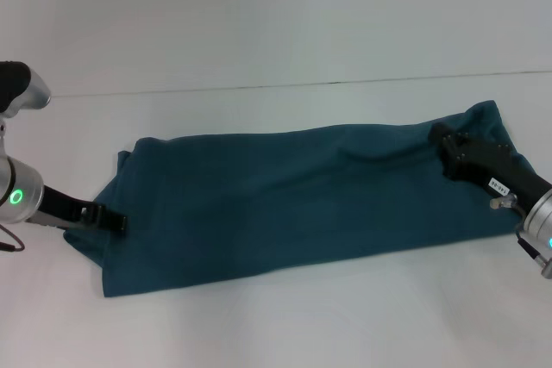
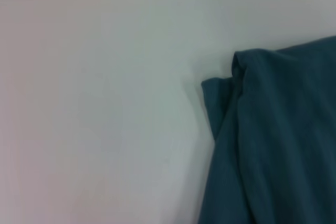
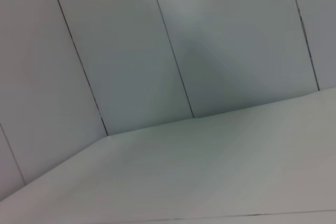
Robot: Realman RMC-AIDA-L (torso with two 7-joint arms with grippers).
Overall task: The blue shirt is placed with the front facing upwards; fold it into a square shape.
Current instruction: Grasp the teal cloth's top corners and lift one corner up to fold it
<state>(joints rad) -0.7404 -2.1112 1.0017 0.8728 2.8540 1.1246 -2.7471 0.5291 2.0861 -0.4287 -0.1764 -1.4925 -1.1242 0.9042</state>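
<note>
Head view is showing the left gripper (image 1: pixel 116 222) lying low at the left end of the blue shirt (image 1: pixel 293 200), its dark tip touching the cloth at the edge; whether its fingers are parted or closed on the fabric cannot be told from here. Behind the tip, the left arm is running back toward the left border of the view, with a green ring glowing on its silver wrist.

At the opposite end, the right gripper (image 1: pixel 442 146) is lifting the shirt's right end, its black body reaching across the cloth near the upper right corner. How far it is open cannot be told, since the fingertips are merging with the dark fabric. The silver wrist of the right arm is showing at the right border.

Between the two grippers the blue shirt is lying as a long, narrow band across the white table (image 1: pixel 276 316), stretching from left to right and tilting slightly upward toward the right. No lettering is showing on its upper face.

Left wrist view is looking down on a folded corner of the shirt (image 2: pixel 273 140) lying flat on the table (image 2: pixel 94 108), with a small flap of cloth sticking out beside the main layer.

Right wrist view is showing only pale wall panels (image 3: pixel 131 51) and the table surface (image 3: pixel 210 171).
</note>
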